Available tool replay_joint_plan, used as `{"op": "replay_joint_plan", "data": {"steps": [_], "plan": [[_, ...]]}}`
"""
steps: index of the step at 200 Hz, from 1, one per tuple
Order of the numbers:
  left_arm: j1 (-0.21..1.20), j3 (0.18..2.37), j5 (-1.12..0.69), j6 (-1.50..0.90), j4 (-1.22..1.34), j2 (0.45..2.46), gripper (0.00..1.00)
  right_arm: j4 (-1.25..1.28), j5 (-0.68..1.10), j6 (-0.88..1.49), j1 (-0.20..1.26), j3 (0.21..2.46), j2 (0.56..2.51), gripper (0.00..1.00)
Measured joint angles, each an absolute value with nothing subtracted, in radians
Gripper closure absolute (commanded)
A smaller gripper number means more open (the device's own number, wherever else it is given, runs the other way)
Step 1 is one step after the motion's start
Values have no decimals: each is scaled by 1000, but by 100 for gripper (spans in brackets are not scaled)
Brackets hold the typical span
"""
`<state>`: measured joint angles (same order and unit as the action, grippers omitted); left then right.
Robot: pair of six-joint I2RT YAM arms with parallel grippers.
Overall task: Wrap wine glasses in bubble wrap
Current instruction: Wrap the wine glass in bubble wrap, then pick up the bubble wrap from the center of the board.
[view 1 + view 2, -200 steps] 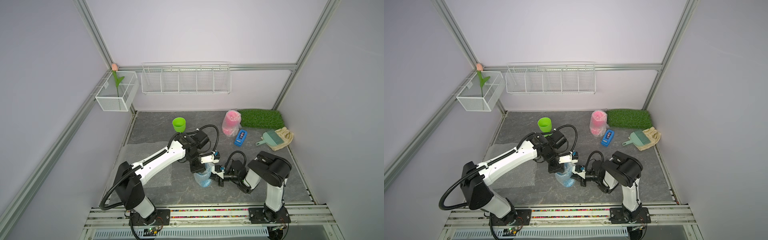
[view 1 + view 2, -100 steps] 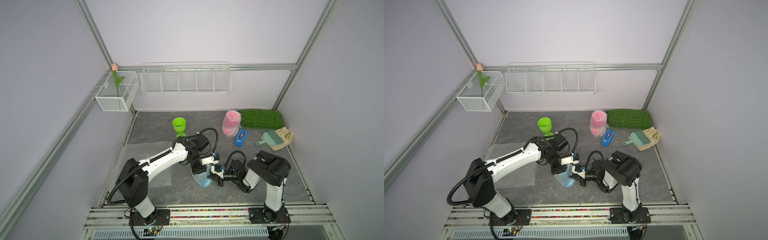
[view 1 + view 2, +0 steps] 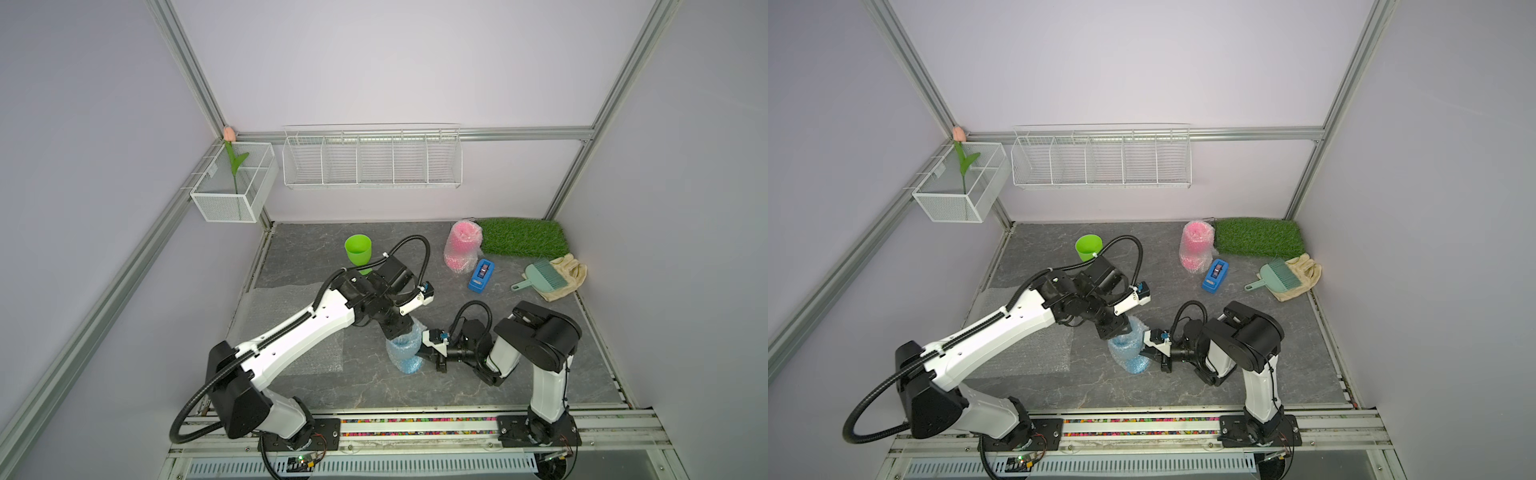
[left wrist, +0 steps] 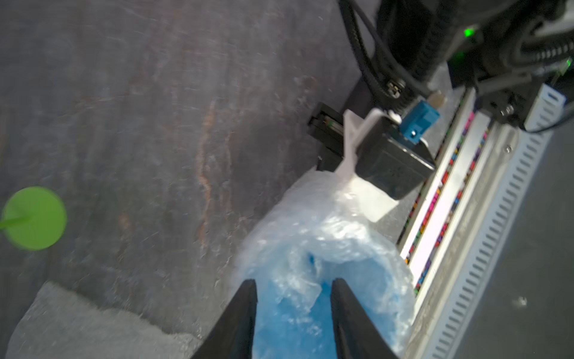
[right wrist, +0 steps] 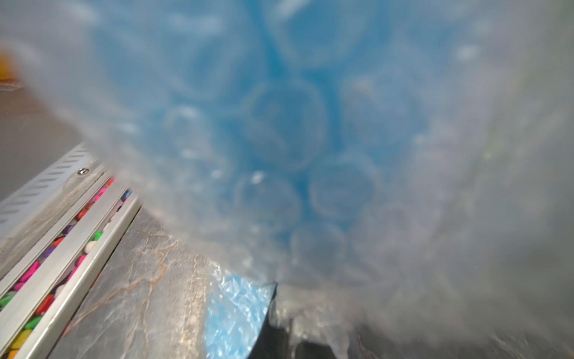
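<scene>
Scene: two robot arms meet over a grey stone-pattern table [image 3: 415, 386], seen from above and from each wrist.

Sky-blue goblet [image 3: 407, 360]: stands near the front middle of the table, between the two arms. It is swathed in bubble wrap [image 4: 341, 217] from foot to rim.

Left gripper [image 4: 293, 298]: reaches down from above. Its two black fingers are parted and straddle the loose top of the wrap, with film between them but no visible squeeze. It seems placed there to tuck or steady the open mouth of the bundle.

Right gripper [image 3: 427, 354]: lies low and level against the side of the bundle. Its jaws are closed, and its wrist view shows film gathering down into them, so it appears to pinch a fold of wrap. That probably keeps the sheet from springing open.

Pink goblet [image 3: 461, 245]: already wrapped, upright at the back, just beside the grass mat.

Lime-green goblet [image 3: 358, 248]: bare and upright at the back, behind the left arm, still to be done.

Spare sheet [image 3: 274, 303]: flat bubble wrap on the left side of the table, partly under the left arm, likely meant for the green goblet.

Tape dispenser [image 3: 481, 275]: blue, just in front of the pink bundle, unused.

Step in hand: finishing the blue bundle, about two thirds through the task.
</scene>
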<state>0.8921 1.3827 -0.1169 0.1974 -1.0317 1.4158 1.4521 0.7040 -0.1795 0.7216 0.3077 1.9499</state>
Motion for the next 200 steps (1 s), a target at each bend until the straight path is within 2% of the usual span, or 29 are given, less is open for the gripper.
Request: {"op": "replay_joint_plan", "data": {"steps": [39, 81, 105, 136, 146, 164, 180, 200], "plan": [[870, 1388, 22, -152, -1060, 1333, 59, 1452, 704, -179, 722, 308, 1952, 93], [867, 1287, 2, -382, -1031, 1316, 57, 1454, 705, -179, 722, 308, 1956, 93], [867, 1230, -11, -459, -1023, 1327, 64, 1454, 705, -179, 721, 309, 1956, 93], [864, 1233, -46, -505, -1025, 1395, 83, 1454, 704, -178, 721, 310, 1957, 93], [864, 1242, -58, -503, -1027, 1422, 90, 1455, 704, -175, 720, 310, 1957, 87], [863, 1266, -57, -502, -1032, 1454, 96, 1451, 700, -156, 716, 310, 1956, 75], [857, 1278, -49, -489, -1052, 1464, 99, 1441, 696, -139, 699, 302, 1940, 63], [847, 1315, -35, -476, -1079, 1483, 100, 1428, 690, -104, 667, 273, 1883, 57]]}}
